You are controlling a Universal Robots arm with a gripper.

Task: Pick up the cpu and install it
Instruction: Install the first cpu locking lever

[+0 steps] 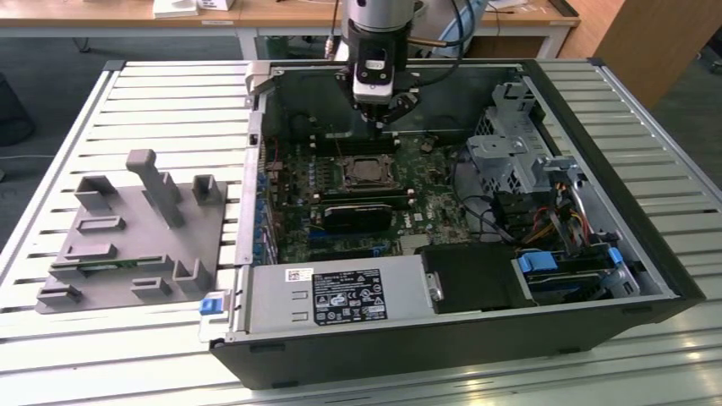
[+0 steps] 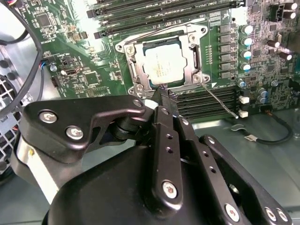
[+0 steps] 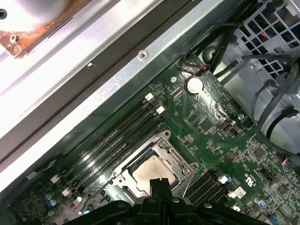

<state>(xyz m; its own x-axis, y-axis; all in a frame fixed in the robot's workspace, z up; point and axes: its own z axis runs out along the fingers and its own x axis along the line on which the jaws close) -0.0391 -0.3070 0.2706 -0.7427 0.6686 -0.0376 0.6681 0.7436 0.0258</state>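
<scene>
The cpu (image 1: pixel 363 172) is a small square chip with a silvery top, lying flat in the metal-framed socket (image 2: pixel 197 58) on the green motherboard inside the open computer case. It shows in both wrist views (image 2: pixel 161 65) (image 3: pixel 153 172). My gripper (image 1: pixel 381 127) hangs just above the board, over the socket's edge on the side of the case's back wall. Its black fingers (image 2: pixel 164 101) are pressed together and hold nothing. In the first wrist view the gripper (image 3: pixel 159 183) covers one edge of the chip.
A grey fixture plate (image 1: pixel 124 237) with upright posts lies on the slatted table at the exterior view's left. Inside the case (image 1: pixel 665 279) are memory slots (image 2: pixel 154 11), a power supply (image 1: pixel 338 296), a drive cage (image 1: pixel 508 152) and loose cables (image 1: pixel 496 220).
</scene>
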